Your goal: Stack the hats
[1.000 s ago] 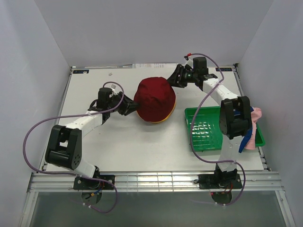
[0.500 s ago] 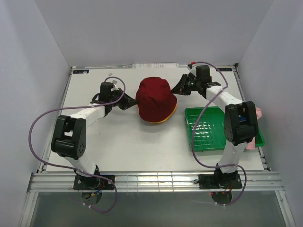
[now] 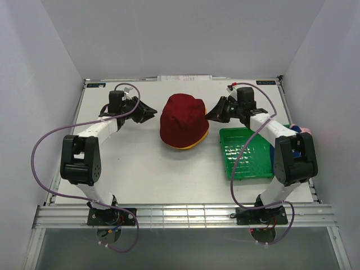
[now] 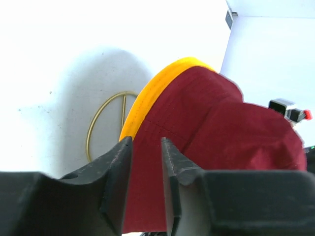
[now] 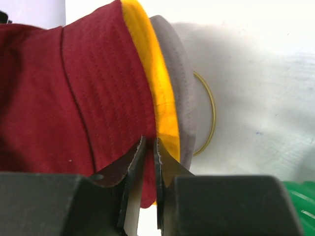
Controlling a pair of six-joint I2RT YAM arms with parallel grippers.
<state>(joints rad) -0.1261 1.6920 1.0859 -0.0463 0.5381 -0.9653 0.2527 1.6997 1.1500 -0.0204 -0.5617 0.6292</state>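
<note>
Your left gripper (image 3: 150, 114) hangs open at nine o'clock of the dark red hat (image 3: 183, 118); your right gripper (image 3: 211, 116), at three o'clock, is nearly closed and empty.

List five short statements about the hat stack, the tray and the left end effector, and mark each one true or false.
1. The dark red hat is on top of the stack. True.
2. A yellow hat lies directly under it. True.
3. The green tray is left of the stack. False: it is on the right.
4. The left end effector grips the dark red hat. False: it is apart from it, jaws parted.
5. A grey hat shows beneath the yellow hat. True.
</note>
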